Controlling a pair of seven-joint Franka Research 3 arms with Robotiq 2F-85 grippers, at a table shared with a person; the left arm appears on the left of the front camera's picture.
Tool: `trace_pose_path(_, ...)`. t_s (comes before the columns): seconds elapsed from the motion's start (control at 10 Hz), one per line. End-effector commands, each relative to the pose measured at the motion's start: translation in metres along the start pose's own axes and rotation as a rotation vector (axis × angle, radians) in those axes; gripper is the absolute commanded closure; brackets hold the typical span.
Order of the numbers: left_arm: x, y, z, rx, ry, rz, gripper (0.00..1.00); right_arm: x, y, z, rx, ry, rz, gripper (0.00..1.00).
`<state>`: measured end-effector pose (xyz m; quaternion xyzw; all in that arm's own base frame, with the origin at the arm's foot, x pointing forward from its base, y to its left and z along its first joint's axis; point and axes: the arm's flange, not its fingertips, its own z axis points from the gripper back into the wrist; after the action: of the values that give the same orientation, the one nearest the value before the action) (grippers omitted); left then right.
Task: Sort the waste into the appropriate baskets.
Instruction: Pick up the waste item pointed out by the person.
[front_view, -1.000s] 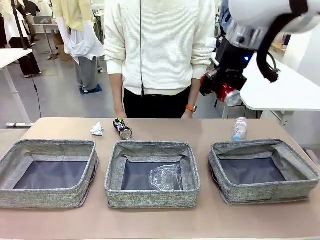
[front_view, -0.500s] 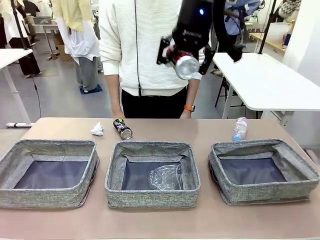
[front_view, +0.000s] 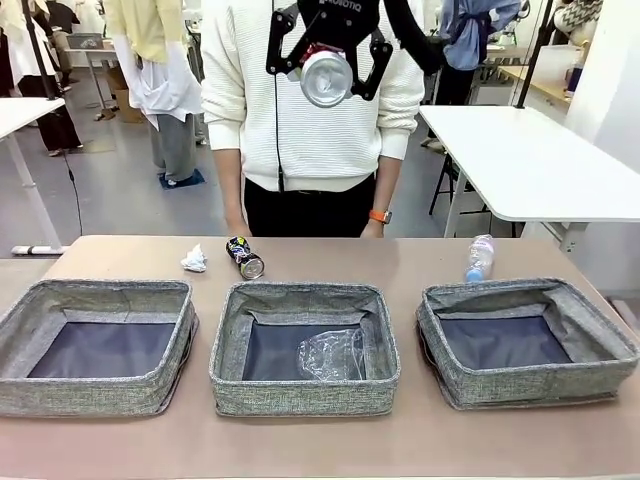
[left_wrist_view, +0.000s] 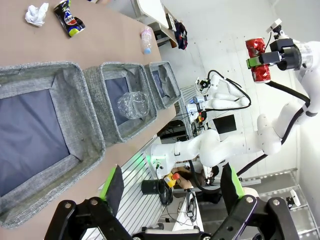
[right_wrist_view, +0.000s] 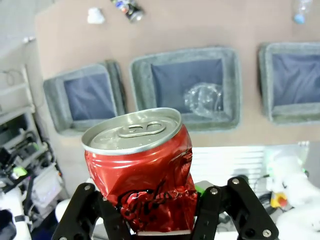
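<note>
- The left claw (left_wrist_view: 172, 185) hangs over the robot's side of the table (front_view: 320, 440), jaws spread wide, holding and touching nothing. It is likely parked there to leave the other arm room.
- 3 grey fabric baskets stand in a row along the near half of the table: left (front_view: 90, 395), middle (front_view: 300, 395) and right (front_view: 530, 390). They are spaced apart, probably so that each takes 1 kind of waste.
- A clear plastic cup (front_view: 332, 355) lies on its side in the middle basket. The other 2 baskets hold nothing.
- Beyond the baskets, 3 items wait on the bare tabletop. A white paper wad (front_view: 194, 260) and a dark can (front_view: 245, 257) lie just beside each other behind the left and middle baskets. A small bottle (front_view: 480, 257) lies behind the right basket.
- A person (front_view: 320, 140) stands at the far edge, hands down by the table.
- High in front of that person, the right claw (front_view: 327, 72) is clamped on a dented red can (right_wrist_view: 137, 160), 1 finger on each side. The can is well above the baskets, roughly over the middle one, a height that should clear their walls on the way to a drop.
</note>
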<state>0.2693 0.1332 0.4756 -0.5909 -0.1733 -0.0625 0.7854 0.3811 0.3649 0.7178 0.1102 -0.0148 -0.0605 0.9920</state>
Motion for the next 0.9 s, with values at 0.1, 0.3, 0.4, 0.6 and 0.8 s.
trace_pose_path(0.1,0.0,-0.002,0.0,-0.02,-0.009,-0.02,0.0,0.013,0.006,0.019,-0.026,-0.004,0.02,1.0)
trace_pose_path(0.3,0.0,-0.002,0.0,-0.02,-0.009,-0.02,0.0,0.011,0.001,0.007,-0.011,-0.002,0.004,1.0)
trace_pose_path(0.4,0.0,-0.002,0.0,-0.02,-0.009,-0.02,0.0,0.011,0.001,0.007,-0.011,-0.002,0.004,1.0)
trace_pose_path(0.6,0.0,-0.002,0.0,-0.02,-0.009,-0.02,0.0,0.011,0.001,0.007,-0.011,-0.002,0.004,1.0)
trace_pose_path(0.8,0.0,-0.002,0.0,-0.02,-0.009,-0.02,0.0,0.011,0.001,0.007,-0.011,-0.002,0.004,1.0)
